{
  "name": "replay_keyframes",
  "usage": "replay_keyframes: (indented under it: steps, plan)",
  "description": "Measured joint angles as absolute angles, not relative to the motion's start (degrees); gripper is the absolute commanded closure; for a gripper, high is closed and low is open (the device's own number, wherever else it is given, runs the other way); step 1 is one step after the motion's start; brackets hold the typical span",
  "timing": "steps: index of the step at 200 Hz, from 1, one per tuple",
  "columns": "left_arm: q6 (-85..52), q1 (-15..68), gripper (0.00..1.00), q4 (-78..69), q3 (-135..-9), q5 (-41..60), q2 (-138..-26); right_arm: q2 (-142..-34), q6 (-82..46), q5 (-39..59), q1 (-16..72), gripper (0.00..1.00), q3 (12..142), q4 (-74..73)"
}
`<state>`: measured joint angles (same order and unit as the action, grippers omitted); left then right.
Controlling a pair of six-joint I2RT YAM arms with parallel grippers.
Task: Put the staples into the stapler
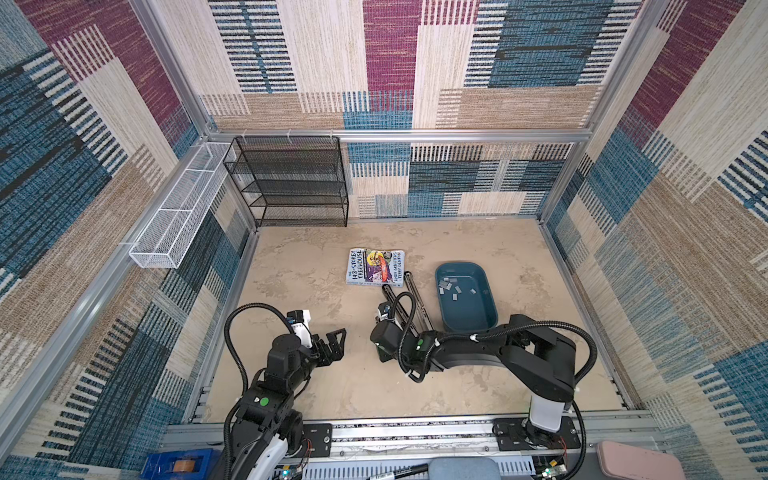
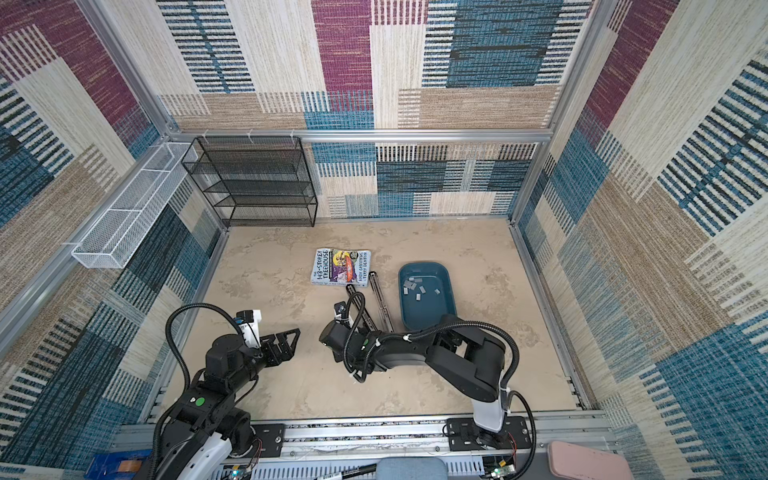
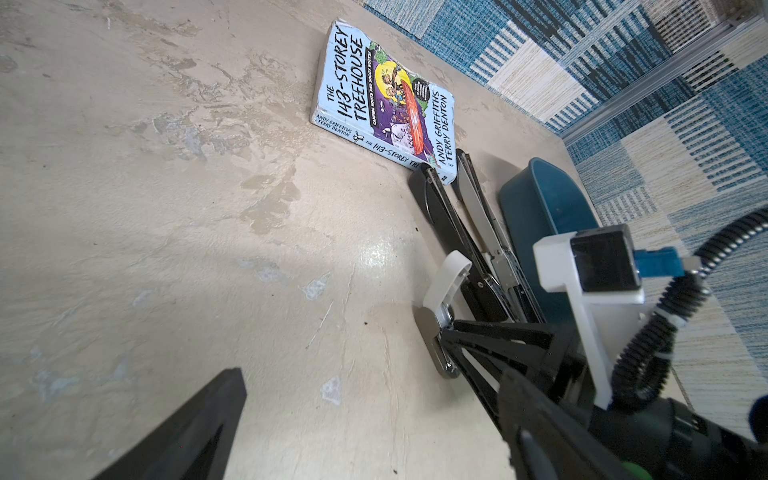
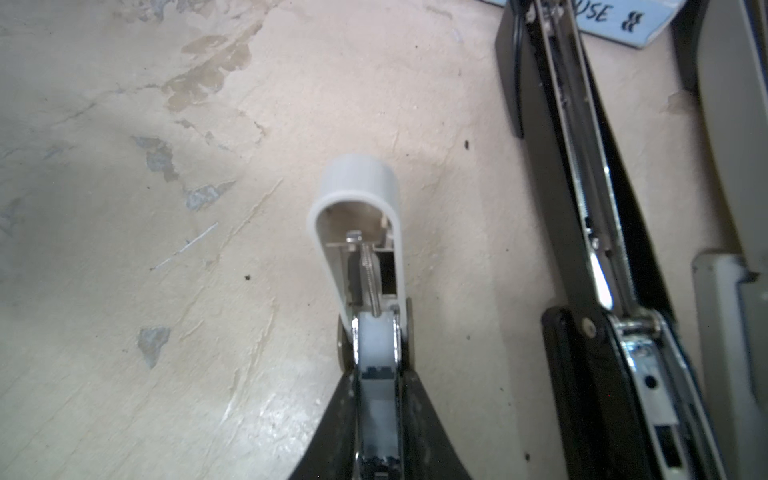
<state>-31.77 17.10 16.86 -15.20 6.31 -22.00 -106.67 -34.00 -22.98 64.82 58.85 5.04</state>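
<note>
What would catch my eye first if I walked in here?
The bright cartoon-covered book lies mid-table, with a blue tub of small silver staples to its right. Nearer the front, the right tool grips a small white stapler, its lid flipped open, next to two long opened staplers.

Patchwork carpet walls [image 1: 390, 62] all round, mottled beige floor [image 1: 353, 395]; black mesh shelf [image 1: 291, 183] at the back, white basket [image 1: 174, 224] on the left wall.

Black arms [image 1: 519, 353], white link [image 1: 546, 411], ribbed cables [image 1: 227, 332] (green dots [image 1: 264, 401])
</note>
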Motion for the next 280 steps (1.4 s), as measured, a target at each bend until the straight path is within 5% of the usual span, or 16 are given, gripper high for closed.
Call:
replay_keyframes:
  steps: [97, 141, 280]
  plan:
    - [-31.8, 17.1, 0.01, 16.9, -15.2, 6.3, -22.0, -103.8, -34.2, -24.3, 64.9, 0.57, 58.7, 6.9]
    - [-31.8, 17.1, 0.01, 16.8, -15.2, 6.3, -22.1, -104.2, -34.2, -25.1, 64.6, 0.69, 57.8, 6.5]
    - [-31.8, 17.1, 0.01, 16.8, -15.2, 6.3, -22.2, -106.1, -33.4, -24.4, 62.6, 0.75, 57.7, 2.9]
